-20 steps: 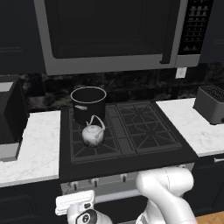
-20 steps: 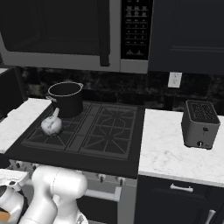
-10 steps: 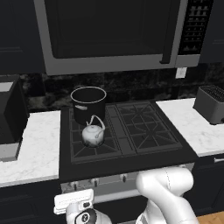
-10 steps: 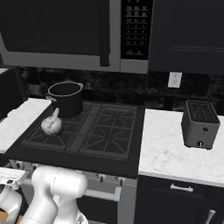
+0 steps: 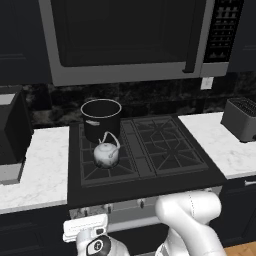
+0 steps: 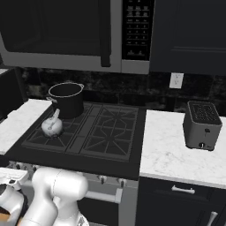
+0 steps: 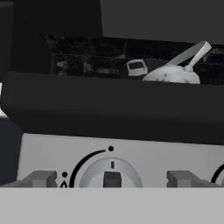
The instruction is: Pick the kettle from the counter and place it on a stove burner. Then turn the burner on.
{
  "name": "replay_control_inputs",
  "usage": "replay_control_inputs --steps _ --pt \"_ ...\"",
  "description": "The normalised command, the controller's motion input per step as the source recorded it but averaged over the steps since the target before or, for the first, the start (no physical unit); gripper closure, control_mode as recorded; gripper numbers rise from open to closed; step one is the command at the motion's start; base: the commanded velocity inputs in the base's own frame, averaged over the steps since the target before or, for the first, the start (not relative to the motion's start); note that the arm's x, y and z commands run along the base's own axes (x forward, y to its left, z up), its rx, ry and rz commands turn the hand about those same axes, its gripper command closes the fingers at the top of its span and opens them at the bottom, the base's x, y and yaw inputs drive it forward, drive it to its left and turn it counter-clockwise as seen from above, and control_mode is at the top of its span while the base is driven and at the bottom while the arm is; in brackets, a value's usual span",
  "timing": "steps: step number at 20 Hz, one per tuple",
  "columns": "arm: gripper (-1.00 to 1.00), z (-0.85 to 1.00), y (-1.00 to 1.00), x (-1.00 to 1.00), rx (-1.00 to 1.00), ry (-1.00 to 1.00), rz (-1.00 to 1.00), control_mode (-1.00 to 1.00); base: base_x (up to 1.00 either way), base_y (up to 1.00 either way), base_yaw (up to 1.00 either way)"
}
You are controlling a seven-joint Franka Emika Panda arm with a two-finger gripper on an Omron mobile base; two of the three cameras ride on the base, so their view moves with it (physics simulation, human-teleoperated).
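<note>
Kettle sits on the front-left stove burner; tool spread wide, facing a knob.

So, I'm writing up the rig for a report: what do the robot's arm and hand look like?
The arm is glossy white with rounded, bulbous links. Its hand ends in a flat white block over a dark round disc with a white mark. In the hand view, two small grey fingertips rise squarely.

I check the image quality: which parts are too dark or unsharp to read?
Left base view: cabinets nearly black, kettle on the burner grate reads clearly. Right base view: toaster sharp on the bright counter. Hand view: knob soft-edged, kettle handle blurry against dark backsplash.
</note>
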Motion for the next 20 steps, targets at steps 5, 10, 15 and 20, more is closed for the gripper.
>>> replay_control_inputs --steps 5,10,15,20 --pt "-1.00 -0.01 0.00 0.36 0.00 0.01 0.00 -1.00 0.00 0.00 0.00" --pt "-1.00 -0.18 0.00 0.24 0.00 0.03 0.00 -1.00 0.00 0.00 0.00" --pt "1.00 -0.11 0.00 0.10 0.00 0.01 0.00 -1.00 0.00 0.00 0.00" --pt "1.00 0.00 0.00 0.00 0.00 0.00 0.00 -1.00 0.00 0.00 0.00"
